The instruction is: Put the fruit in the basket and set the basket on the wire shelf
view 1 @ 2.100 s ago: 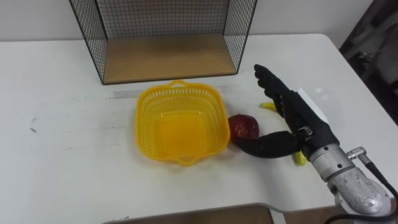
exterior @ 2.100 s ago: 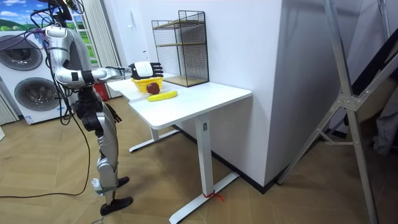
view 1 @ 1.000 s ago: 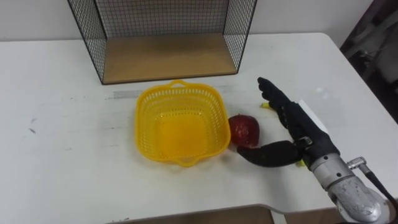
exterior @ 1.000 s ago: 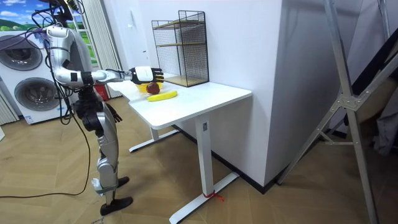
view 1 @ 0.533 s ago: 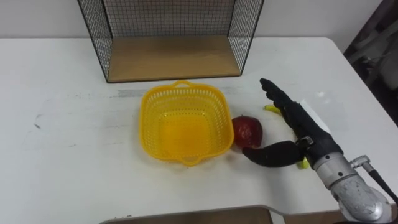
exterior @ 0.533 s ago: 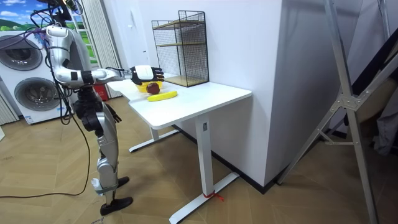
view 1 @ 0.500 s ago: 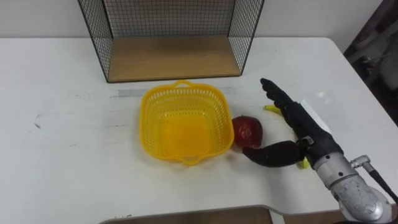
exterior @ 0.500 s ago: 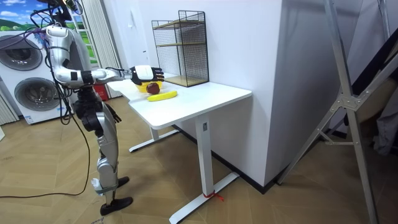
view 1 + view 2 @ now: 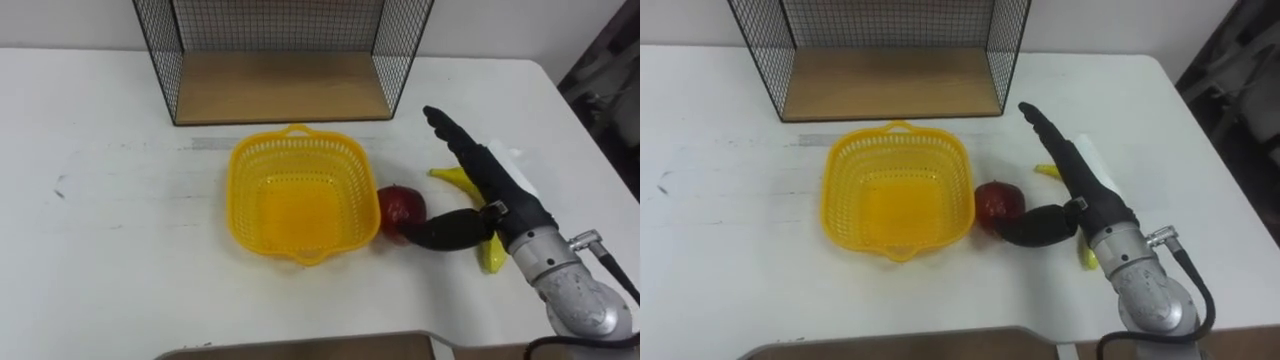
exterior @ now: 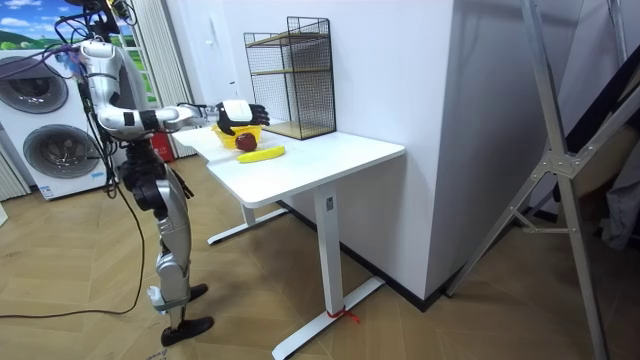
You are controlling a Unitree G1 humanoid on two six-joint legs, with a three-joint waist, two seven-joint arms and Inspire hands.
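Fruit-loading step, basket (image 9: 300,200) at centre frame empty: right hand (image 9: 482,183) spread, fingers straight, thumb at the apple (image 9: 401,210) just right of it, banana (image 9: 493,256) beneath; next move likely needs closing round the apple.

right arm stretched forward, right hand (image 9: 487,188) edge-on, fingers (image 9: 447,130) straight, thumb angled inward

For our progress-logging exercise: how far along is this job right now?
Done: nothing; the basket is empty. In hand: the open right hand is beside the apple, thumb at it, ungrasped. Remaining: apple and banana into the basket, then basket onto the wire shelf.
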